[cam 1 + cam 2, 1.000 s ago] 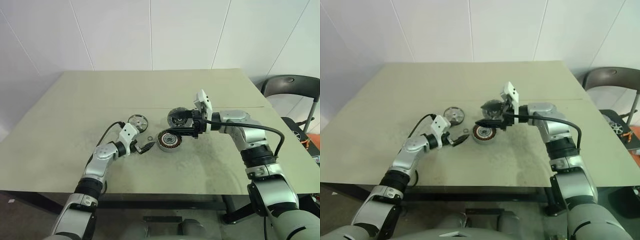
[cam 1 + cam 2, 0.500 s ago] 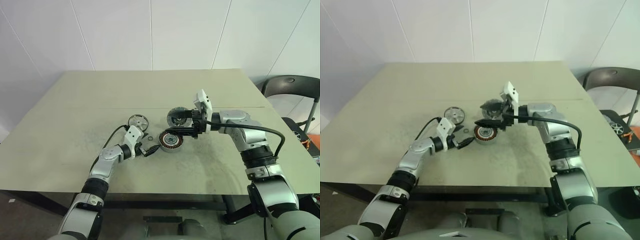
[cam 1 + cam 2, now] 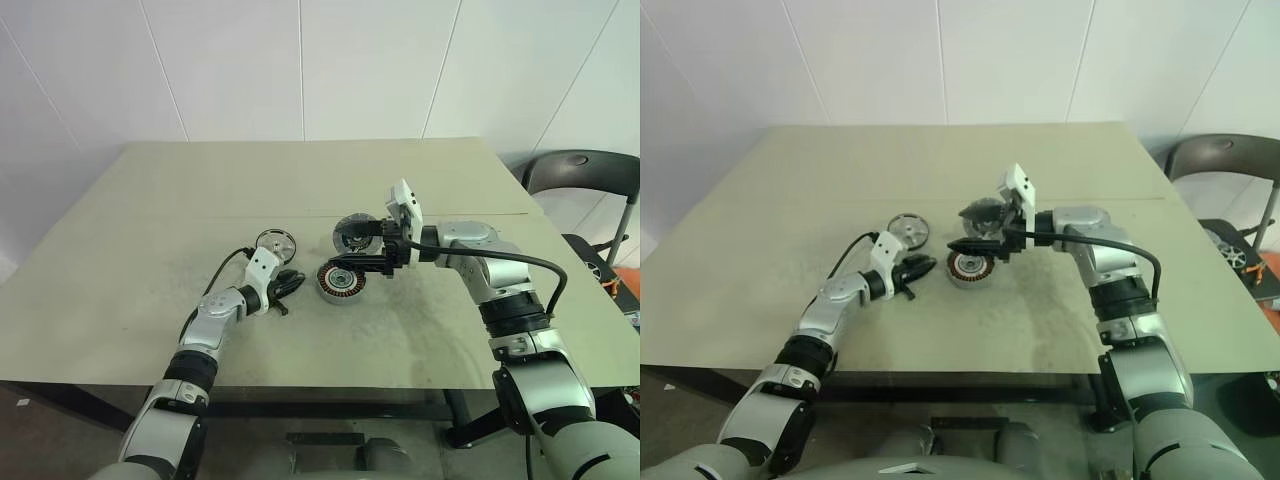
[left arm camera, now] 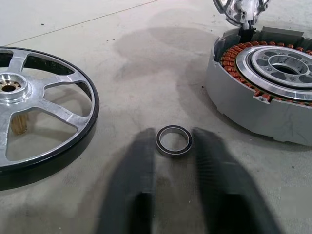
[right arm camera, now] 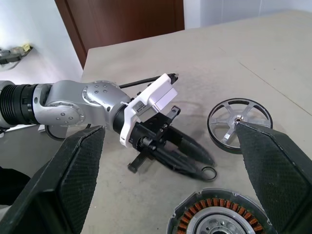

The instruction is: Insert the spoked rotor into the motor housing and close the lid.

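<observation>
Black O-ring point(image 4: 174, 141) | between spoked rotor point(image 4: 34, 113), motor housing point(image 4: 265, 83)

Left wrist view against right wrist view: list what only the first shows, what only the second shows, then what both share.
Only the left wrist view: the left gripper's fingers either side of the small ring, and copper windings in close detail.
Only the right wrist view: the left gripper from outside on its silver arm, the right gripper's fingers wide apart, and a brown door behind.
Both: the ring, spoked rotor, motor housing and table.

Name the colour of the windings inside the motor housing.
Copper-orange, clearest in the left wrist view of the motor housing.
</observation>
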You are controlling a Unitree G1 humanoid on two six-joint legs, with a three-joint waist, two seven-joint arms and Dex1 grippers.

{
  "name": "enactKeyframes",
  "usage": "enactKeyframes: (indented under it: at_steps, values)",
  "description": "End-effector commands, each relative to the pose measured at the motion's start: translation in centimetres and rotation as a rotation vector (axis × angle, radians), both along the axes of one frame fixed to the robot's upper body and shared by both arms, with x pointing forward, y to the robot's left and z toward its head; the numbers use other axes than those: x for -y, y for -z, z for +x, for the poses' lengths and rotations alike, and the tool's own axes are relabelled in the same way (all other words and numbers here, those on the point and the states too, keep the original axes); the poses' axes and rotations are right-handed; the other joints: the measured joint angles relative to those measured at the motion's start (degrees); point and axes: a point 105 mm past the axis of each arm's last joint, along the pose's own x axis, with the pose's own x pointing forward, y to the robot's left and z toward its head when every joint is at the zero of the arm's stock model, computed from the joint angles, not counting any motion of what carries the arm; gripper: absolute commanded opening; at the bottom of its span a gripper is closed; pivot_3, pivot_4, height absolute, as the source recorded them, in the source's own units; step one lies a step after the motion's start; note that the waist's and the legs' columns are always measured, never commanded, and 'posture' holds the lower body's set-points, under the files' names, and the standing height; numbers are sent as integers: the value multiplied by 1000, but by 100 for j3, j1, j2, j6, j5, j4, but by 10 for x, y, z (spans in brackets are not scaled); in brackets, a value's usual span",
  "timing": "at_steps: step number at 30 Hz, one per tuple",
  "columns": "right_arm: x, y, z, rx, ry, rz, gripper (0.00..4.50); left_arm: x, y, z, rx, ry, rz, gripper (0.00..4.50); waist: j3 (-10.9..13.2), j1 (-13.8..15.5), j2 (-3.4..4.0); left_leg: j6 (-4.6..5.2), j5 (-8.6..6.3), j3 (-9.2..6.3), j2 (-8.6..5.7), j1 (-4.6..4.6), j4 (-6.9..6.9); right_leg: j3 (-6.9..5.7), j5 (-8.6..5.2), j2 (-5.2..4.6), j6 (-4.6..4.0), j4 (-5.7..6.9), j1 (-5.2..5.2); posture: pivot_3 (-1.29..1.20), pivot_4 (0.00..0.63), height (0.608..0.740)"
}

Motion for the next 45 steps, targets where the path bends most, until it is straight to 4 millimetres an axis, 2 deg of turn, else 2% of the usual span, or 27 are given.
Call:
enactKeyframes:
  at_steps: [1,3,12,15,18,22,32,34,40,43,45]
  values:
    - [-4,-18,-2,75,-21,31,4500,-7,-9,8,28,-64,-21,418,0,-1,0,0,0,0,0,0,0,0,0,0,0,0,0,0,0,740]
    - [-4,-18,-1,74,-20,32,4500,-9,-11,10,41,-84,-29,33,0,-1,0,0,0,0,0,0,-1,0,0,0,0,0,0,0,0,740]
    - [-4,-19,-1,76,-17,40,4500,2,-24,3,72,-8,-99,33,0,3,0,0,0,0,0,-2,0,0,0,-1,0,-1,-1,0,0,740]
    - [-4,-19,0,78,-15,41,4500,4,-24,1,65,9,-103,553,0,-1,0,0,0,0,0,-2,0,0,0,-1,0,-1,-1,0,0,740]
    - [-3,-19,0,79,-9,40,4500,7,-23,-1,58,30,-99,1479,0,-2,0,0,0,0,0,-1,0,0,0,0,0,0,-1,0,0,740]
    - [-3,-19,1,81,-5,39,4500,6,-12,0,35,-1,-31,2746,0,-1,0,0,0,0,0,-1,0,0,0,0,0,0,-1,0,0,740]
    - [-3,-19,2,96,8,32,4500,21,11,-12,-83,26,25,2746,-7,4,6,0,0,1,0,0,0,0,0,-1,0,-1,1,0,0,740]
    - [-4,-19,2,97,9,32,4500,23,11,-12,-102,22,10,2746,-12,6,11,0,0,0,0,2,0,0,0,-1,0,-1,4,0,0,740]
    - [-5,-19,3,102,10,35,4500,16,15,-10,-169,-8,5,2746,-21,9,21,0,0,0,0,7,3,-1,0,-1,1,-1,11,0,0,740]
    - [-5,-19,3,104,12,38,4500,10,15,-5,-167,-52,11,2125,-23,2,24,0,0,-1,-1,12,5,-1,0,0,1,-1,16,0,0,740]
    - [-6,-19,3,107,13,40,4500,8,15,-5,-170,-52,9,1504,-23,0,24,0,0,-1,0,13,5,-2,1,0,2,-1,17,0,0,740]
